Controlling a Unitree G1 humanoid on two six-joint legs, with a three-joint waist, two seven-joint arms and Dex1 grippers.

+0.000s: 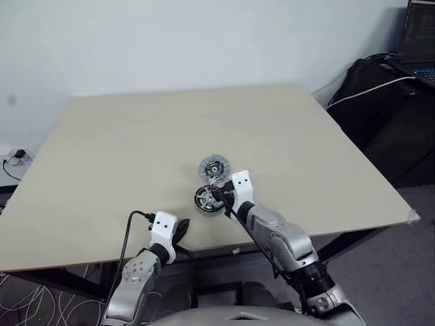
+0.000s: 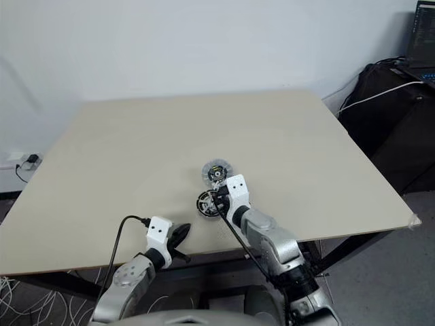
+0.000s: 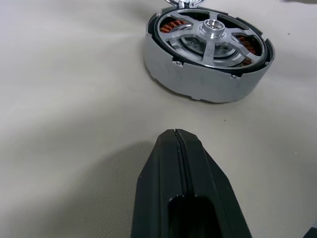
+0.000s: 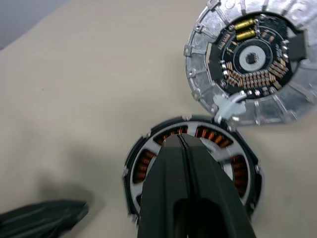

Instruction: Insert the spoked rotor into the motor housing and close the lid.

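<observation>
The motor housing point(image 3: 198, 82) stands on the table near its front edge. The spoked rotor point(image 3: 213, 30) sits inside it, with copper windings showing between the silver spokes. The lid point(image 4: 252, 59) lies flat just behind the housing, its circuit face up and a small tab at the housing's rim. My right gripper point(image 4: 178, 138) is shut, its tips over the middle of the rotor and hiding the hub; I cannot tell if they touch it. My left gripper point(image 3: 175, 134) is shut and empty, low over the table, a short way to the left of the housing point(image 1: 204, 198).
The wooden table point(image 1: 136, 136) spreads wide behind and to both sides of the parts. A black bag point(image 1: 380, 95) with a white cable and a laptop point(image 1: 418, 37) stand off the table's far right. A black cable point(image 1: 132, 221) loops from my left wrist at the front edge.
</observation>
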